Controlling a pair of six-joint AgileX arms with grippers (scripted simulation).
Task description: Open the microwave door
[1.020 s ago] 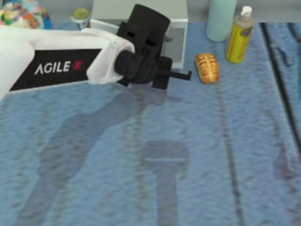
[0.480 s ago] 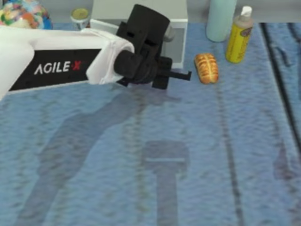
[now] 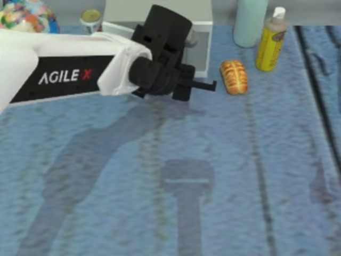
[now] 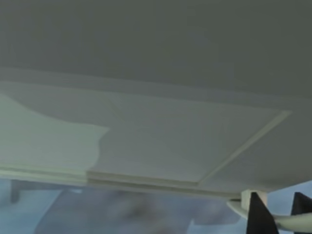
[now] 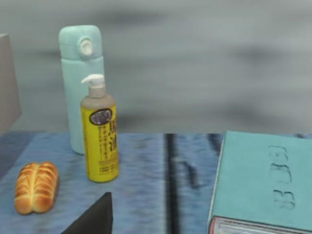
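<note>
The left arm's black wrist housing covers most of the front of the microwave (image 3: pixel 160 12) in the top view, so the left gripper (image 3: pixel 187 45) is largely hidden there; only its dark body and a thin black bar jutting toward the bread roll (image 3: pixel 234 77) show. The left wrist view gives just the tips of two dark fingers (image 4: pixel 258 214) at the frame's edge, straddling a pale curved handle (image 4: pixel 292 222) that sticks out from the door's lower corner. Whether they actually pinch it cannot be told.

The microwave is a boxy light-grey oven at the far edge of the table (image 3: pixel 224 186), directly behind the left gripper. The microwave door (image 4: pixel 161 146) fills the left wrist view as a flat pale panel with a raised frame line around a grey window; how far it stands from the oven body cannot be judged.

To the right of the left gripper, past the bread roll, stand a yellow pump bottle (image 3: pixel 270 40) and a pale teal flask (image 3: pixel 249 21), both upright and capped, contents unseen. To its other side sit a small round tin (image 3: pixel 91 17) and a multicoloured ball (image 3: pixel 27 16), cut off by the frame.

The right arm is out of the top view; its wrist camera shows one dark finger tip and a teal book (image 5: pixel 263 180).
</note>
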